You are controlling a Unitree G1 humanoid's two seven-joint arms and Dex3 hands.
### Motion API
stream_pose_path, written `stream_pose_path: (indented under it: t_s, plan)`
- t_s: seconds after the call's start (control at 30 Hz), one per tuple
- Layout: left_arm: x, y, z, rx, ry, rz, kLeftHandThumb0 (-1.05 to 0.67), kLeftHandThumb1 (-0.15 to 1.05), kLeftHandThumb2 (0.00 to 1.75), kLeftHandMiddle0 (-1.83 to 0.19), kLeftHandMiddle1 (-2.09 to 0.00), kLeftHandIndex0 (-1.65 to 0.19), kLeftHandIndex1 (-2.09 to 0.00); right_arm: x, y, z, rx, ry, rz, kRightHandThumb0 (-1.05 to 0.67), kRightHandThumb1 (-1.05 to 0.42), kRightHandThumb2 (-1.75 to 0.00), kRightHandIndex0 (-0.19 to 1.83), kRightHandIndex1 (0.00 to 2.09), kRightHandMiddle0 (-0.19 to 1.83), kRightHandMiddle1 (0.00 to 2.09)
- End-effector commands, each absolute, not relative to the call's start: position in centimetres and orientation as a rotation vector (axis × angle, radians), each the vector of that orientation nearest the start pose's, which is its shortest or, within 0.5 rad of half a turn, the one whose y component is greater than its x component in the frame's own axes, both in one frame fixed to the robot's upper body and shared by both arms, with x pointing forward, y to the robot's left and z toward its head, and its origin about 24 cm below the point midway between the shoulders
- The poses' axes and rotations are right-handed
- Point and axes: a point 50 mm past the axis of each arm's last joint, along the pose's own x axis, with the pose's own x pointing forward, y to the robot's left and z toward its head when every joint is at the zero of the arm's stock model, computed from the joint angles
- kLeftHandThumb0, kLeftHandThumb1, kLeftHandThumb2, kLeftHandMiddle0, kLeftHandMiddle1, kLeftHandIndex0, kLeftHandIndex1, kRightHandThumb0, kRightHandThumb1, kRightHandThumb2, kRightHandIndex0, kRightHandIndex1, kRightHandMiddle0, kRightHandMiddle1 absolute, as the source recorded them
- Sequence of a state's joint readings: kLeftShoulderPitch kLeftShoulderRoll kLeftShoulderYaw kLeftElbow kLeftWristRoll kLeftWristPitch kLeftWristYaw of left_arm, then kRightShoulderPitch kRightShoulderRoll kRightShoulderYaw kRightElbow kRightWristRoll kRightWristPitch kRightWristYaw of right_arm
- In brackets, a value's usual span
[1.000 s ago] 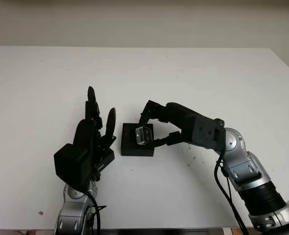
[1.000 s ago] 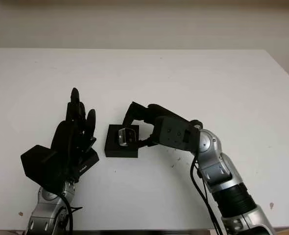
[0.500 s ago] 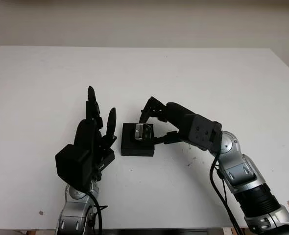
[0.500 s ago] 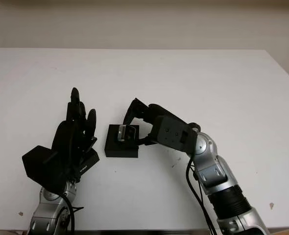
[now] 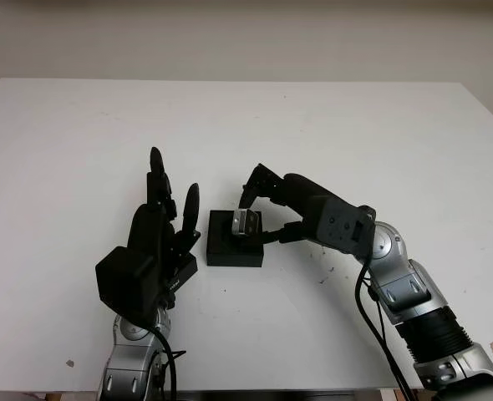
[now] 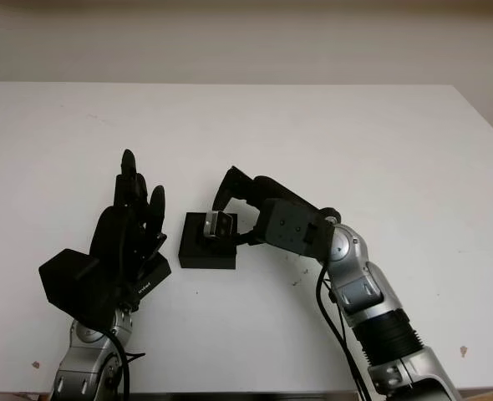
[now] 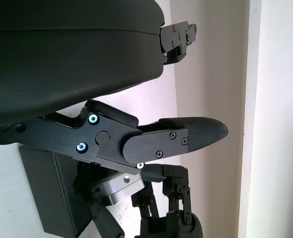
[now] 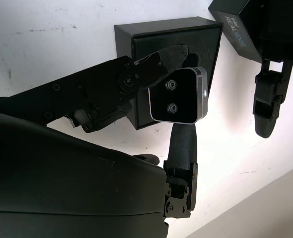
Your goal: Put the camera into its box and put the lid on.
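The small silver-edged black camera (image 8: pixel 178 95) was pinched by the right hand (image 5: pixel 267 219) just above the open black square box (image 5: pixel 235 249); the lid (image 6: pixel 146 276) lay beneath the open left hand (image 5: pixel 159 238).

Lid (image 8: pixel 234 30) mostly hidden under left hand (image 5: pixel 159 242) & cut off at wrist pic's edge; its print partly readable.
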State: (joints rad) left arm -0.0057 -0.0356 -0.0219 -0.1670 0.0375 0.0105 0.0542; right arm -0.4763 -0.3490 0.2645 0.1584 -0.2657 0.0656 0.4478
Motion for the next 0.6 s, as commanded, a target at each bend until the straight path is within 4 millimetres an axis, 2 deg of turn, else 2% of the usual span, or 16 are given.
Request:
stream_pose_path:
  t_s: [0.0, 0.57]
  plan:
    - [25.33, 13.64, 7.70, -0.019, -0.149, 0.030, -0.69, 1.05, 0.54, 0.19, -0.04, 0.19, -0.03, 32.54, -11.93, 11.18, -0.758, -0.088, 0.643, -0.35, -1.04, -0.07, 0.27, 0.09, 0.09, 2.02]
    - [25.38, 13.45, 7.67, -0.038, -0.148, 0.031, -0.68, 1.05, 0.53, 0.19, -0.03, 0.19, -0.01, 31.99, -12.03, 10.89, -0.821, -0.072, 0.707, -0.36, -1.04, -0.05, 0.27, 0.10, 0.14, 1.94]
